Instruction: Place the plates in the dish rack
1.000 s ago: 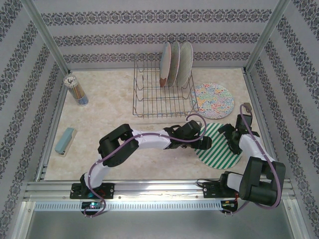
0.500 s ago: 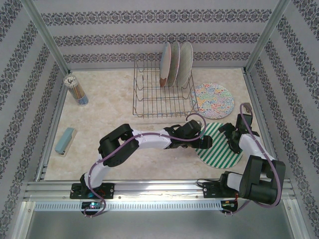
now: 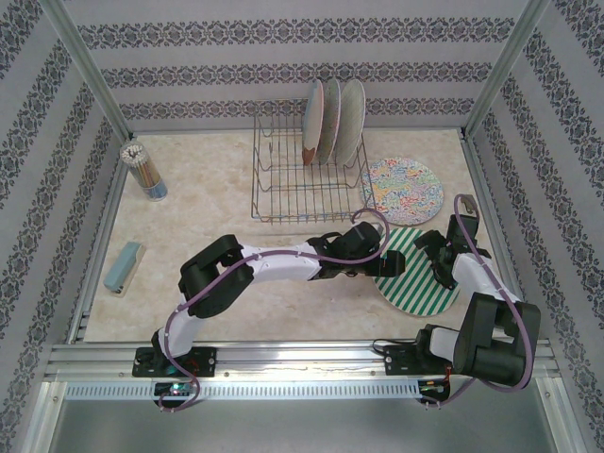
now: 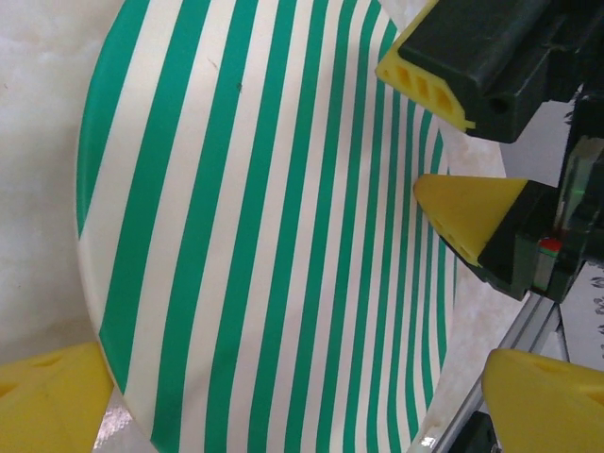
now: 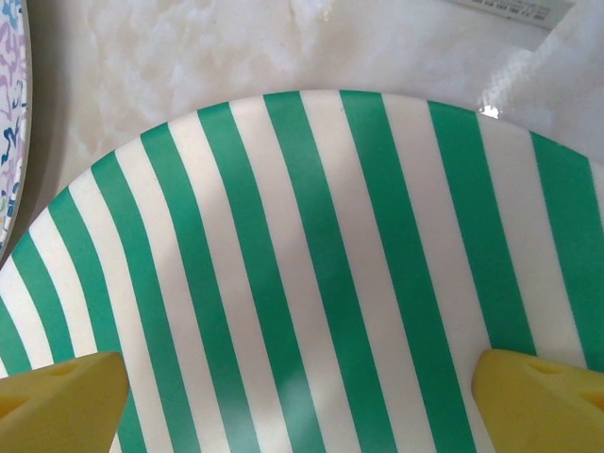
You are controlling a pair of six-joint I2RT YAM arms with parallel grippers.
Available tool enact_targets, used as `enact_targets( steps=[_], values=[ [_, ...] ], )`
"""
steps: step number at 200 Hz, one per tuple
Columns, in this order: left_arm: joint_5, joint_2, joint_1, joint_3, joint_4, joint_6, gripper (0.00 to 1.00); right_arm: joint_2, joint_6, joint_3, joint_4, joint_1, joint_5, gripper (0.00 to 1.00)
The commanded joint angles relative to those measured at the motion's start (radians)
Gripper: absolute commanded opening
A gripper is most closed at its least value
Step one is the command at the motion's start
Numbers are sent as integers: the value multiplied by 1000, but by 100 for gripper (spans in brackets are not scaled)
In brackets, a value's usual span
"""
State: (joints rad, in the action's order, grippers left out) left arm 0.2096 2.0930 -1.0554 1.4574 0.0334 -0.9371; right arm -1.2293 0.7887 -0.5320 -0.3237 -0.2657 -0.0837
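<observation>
Since a second ago the left arm has swung its elbow a little toward the left wall and raised its gripper a little over the near plate; the right arm has barely shifted.

From above, the left gripper (image 3: 385,264) hangs over the left edge of the round green-and-white striped plate (image 3: 415,283), which lies flat on the pale marbled table (image 3: 208,208) at the right front. The right gripper (image 3: 427,257) sits over the same plate's far right side, close to the left one.

The left wrist view shows its yellow fingertips spread wide, with the striped plate (image 4: 264,236) spanning the space between them and nothing clamped. The right gripper (image 4: 453,142) faces it from across the plate, jaws parted. The right wrist view likewise has both tips far apart above the stripes (image 5: 311,236), empty.

Behind lies the round multicolour floral plate (image 3: 404,190), flat, just beside the dark wire dish rack (image 3: 283,184). Three plates stand on edge at the rack's rear right (image 3: 330,118). A cup of pencils (image 3: 146,170) and a pale blue-green block (image 3: 123,266) sit along the left side.
</observation>
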Motion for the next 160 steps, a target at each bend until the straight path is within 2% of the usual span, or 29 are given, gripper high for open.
enact_targets(
  steps=[1,160],
  values=[
    [64,-51,-19,23,124,-15,100,-18,24,33,-69,25,-100,96],
    [123,-51,-14,-29,351,-149,100,7,50,22,-78,54,-120,96]
  ],
)
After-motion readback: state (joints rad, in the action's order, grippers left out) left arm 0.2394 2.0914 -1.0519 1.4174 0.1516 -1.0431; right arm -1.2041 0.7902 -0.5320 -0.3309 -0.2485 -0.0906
